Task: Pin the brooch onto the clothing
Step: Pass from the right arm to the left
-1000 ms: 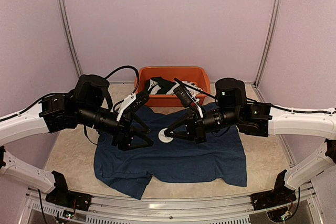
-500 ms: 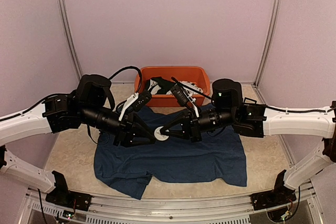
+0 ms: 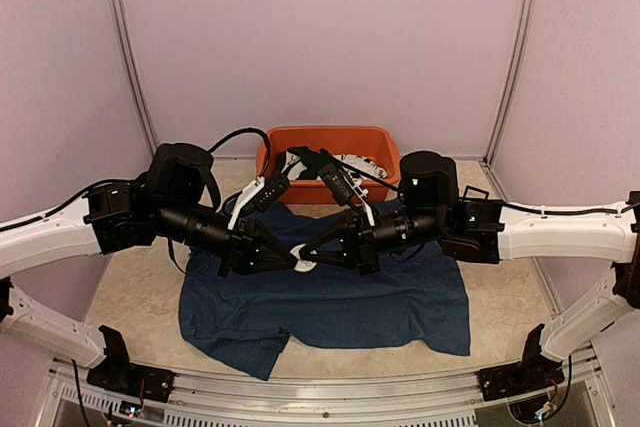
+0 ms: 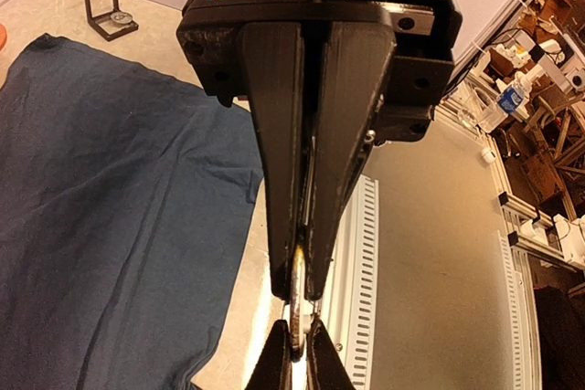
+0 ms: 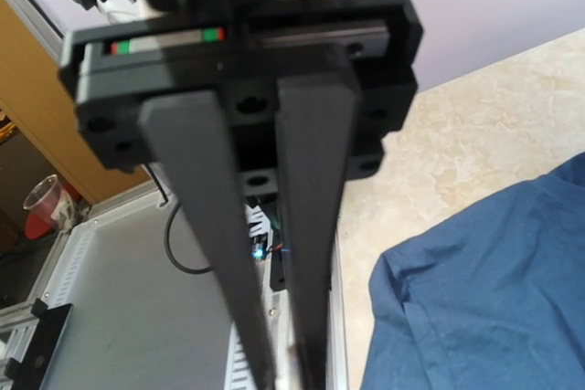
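Observation:
The clothing [image 3: 340, 302], a navy T-shirt, lies spread flat on the table and also shows in the wrist views [image 4: 101, 198] [image 5: 494, 280]. The brooch [image 3: 303, 256], a small white disc, hangs high above the shirt's upper middle. Both grippers meet at it tip to tip. My left gripper [image 3: 294, 260] comes from the left, shut on the brooch [image 4: 300, 310], which shows edge-on as a thin metal rim in the left wrist view. My right gripper [image 3: 312, 253] comes from the right, its fingertips [image 4: 274, 363] shut on the same rim. In the right wrist view my gripper [image 5: 294, 374] has its fingers pressed nearly together.
An orange tub [image 3: 330, 137] with black and white garments stands at the back, behind the shirt. A small black framed box [image 4: 105, 8] sits on the table beyond the shirt's edge. The slotted metal rail [image 4: 352, 253] runs along the table's near edge.
My left gripper closed on the brooch's rim. My right gripper carried the brooch slightly left toward it.

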Action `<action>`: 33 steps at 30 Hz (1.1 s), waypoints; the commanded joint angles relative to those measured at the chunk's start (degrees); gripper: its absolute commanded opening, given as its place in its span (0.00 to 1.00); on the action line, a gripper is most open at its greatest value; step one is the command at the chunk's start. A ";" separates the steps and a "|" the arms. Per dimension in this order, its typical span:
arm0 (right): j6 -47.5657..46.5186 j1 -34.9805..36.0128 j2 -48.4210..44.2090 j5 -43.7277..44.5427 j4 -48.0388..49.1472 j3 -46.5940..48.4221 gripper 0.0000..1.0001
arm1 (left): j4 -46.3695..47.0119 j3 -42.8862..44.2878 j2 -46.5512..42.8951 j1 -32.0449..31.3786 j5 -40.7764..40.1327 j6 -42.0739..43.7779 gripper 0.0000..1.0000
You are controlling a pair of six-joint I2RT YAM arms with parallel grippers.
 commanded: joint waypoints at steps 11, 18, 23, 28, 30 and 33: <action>0.42 0.60 -0.09 1.28 1.19 1.59 0.02 | 2.93 -2.37 -2.06 0.25 1.38 -0.21 0.00; 0.65 -0.71 -4.22 1.90 2.31 -1.10 0.26 | 3.31 -3.13 -3.60 0.22 1.43 0.03 0.00; 0.74 -0.90 -4.05 3.22 1.71 -0.93 0.27 | 3.41 -2.97 -3.51 0.30 2.10 -0.04 0.00; 1.39 -0.95 -1.81 2.76 1.77 -0.05 0.27 | 3.41 -3.05 -3.52 0.28 2.17 -0.25 0.00; 1.17 -0.76 -1.14 2.35 1.40 0.36 0.27 | 3.41 -3.14 -3.54 0.26 2.05 -0.26 0.00; 0.36 -0.52 -0.71 2.53 0.25 0.79 0.27 | 3.33 -3.15 -3.58 0.34 1.75 -0.24 0.00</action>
